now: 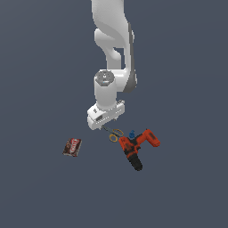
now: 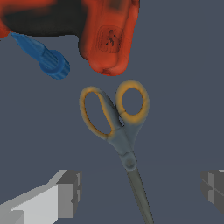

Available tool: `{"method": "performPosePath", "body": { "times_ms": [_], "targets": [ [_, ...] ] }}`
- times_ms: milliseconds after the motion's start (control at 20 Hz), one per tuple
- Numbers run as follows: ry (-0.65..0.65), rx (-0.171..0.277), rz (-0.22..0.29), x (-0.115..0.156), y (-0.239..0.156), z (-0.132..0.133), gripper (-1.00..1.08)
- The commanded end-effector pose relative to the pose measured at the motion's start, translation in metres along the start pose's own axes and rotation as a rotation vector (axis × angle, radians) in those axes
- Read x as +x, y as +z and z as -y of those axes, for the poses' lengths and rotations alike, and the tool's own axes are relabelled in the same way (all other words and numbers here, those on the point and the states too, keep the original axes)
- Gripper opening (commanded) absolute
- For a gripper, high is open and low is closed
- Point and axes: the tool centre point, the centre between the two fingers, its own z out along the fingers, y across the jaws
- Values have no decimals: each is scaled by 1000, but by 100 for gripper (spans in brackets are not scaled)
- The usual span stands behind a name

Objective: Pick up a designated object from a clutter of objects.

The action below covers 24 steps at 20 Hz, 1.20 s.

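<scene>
Hovering wide open and empty, the tool (image 2: 140, 188) straddles the blades of the scissors (image 2: 118, 127), just beside the drill (image 2: 109, 39); light, stiff, slippery metal, likely best pinched near the pivot.

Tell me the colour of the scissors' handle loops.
Yellow-orange loops on the scissors, grey around the pivot; clearest in the wrist view.

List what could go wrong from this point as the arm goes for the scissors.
1. The yellow-handled scissors with thin grey blades lie flat; the open fingers straddle only the slim blades, so a close could slip or miss.
2. The orange-red and black power drill and a small blue cylindrical item sit just beyond the loop handles; lifting could nudge them.
3. In the exterior view the gripper hides the blades, so alignment rests on the wrist view alone.
</scene>
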Motion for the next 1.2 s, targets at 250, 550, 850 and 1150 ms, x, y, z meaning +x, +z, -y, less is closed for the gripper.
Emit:
{"method": "performPosePath", "body": {
  "times_ms": [250, 550, 850, 1150],
  "targets": [
    [-83, 4, 1, -11, 23, 9, 100],
    [-90, 5, 2, -12, 25, 10, 100],
    [-91, 5, 2, -13, 38, 10, 100],
    [-94, 5, 2, -13, 64, 11, 100]
  ]
}}
